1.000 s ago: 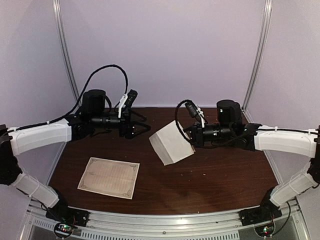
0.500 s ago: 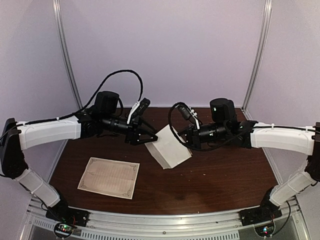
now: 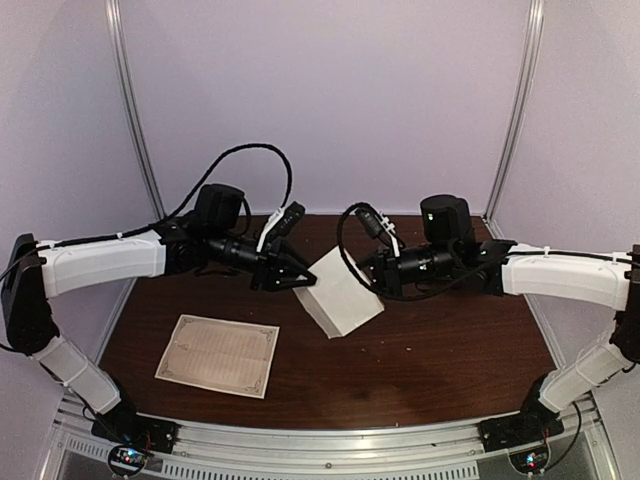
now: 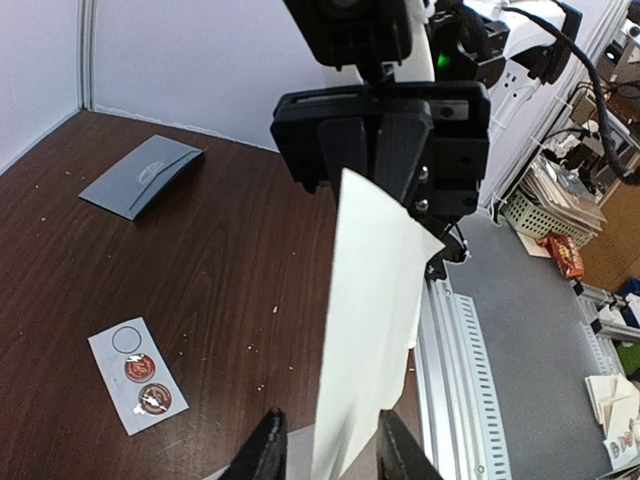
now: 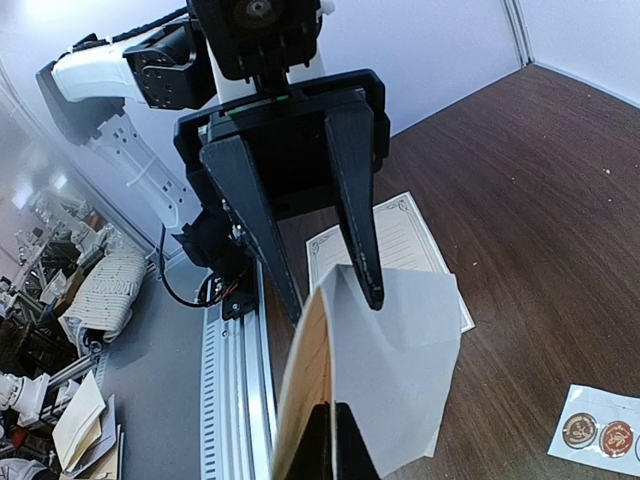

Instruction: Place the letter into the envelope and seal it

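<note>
The folded letter [image 3: 342, 296] is held above the bench's middle, pinched by the right gripper [image 3: 377, 285]; the left gripper [image 3: 300, 281] is partly open astride its edge.

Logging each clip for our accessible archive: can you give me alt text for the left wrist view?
A folded white sheet, seen edge-on, is gripped at its far end by the right pincer, while the open left pincer straddles its near end. Beyond, on the dark wood table, lie a grey-blue envelope and a white card with red round stickers.
</note>
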`<state>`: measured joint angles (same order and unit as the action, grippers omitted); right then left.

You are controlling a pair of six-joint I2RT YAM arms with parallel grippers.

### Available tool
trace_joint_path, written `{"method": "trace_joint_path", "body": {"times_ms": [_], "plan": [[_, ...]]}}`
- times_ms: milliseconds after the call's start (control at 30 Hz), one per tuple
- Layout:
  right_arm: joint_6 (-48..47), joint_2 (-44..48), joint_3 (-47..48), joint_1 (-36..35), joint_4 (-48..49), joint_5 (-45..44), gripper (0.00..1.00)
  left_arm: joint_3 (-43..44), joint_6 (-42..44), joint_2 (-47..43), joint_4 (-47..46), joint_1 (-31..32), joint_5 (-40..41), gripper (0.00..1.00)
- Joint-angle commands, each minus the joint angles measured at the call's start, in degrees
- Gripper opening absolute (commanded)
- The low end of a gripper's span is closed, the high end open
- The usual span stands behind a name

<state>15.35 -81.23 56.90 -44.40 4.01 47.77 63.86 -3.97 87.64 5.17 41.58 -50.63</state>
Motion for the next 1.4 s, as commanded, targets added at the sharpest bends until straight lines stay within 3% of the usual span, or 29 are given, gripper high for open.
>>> {"method": "trace_joint_path", "body": {"times_ms": [0,367,467,633,833,967,1133,1367], "plan": [[-0.69,1.66,1.72,-0.32,0.74,-0.97,0.0,1.98,0.98,0.6,-0.15,0.15,-0.96,0.26],[0.38,3.72,0.39,0.65,2.74,-2.16,0.02,2.63,1.22,0.97,0.63,0.14,-1.54,0.0],[1.89,4.7,-1.03,1.94,4.53,-1.81,0.27,2.76,1.24,0.93,0.75,0.14,-1.73,0.0],[9.66,9.23,-6.76,7.11,15.44,2.45,0.65,2.69,1.33,0.44,0.77,0.14,-1.67,0.0],[6.21,10.09,-5.36,7.48,8.96,-0.13,0.85,2.74,1.31,0.2,0.74,0.12,-1.5,0.0],[0.6,8.43,-3.06,5.69,1.07,-3.84,0.88,2.76,1.37,0.18,0.73,0.14,-1.56,0.0],[-0.2,6.0,-1.68,3.78,-0.24,-1.88,0.89,2.77,1.42,0.19,0.77,0.16,-1.76,0.0],[-0.26,2.13,0.41,2.49,-0.29,2.81,0.65,2.77,1.42,0.13,0.79,0.15,-3.33,0.0]]}}
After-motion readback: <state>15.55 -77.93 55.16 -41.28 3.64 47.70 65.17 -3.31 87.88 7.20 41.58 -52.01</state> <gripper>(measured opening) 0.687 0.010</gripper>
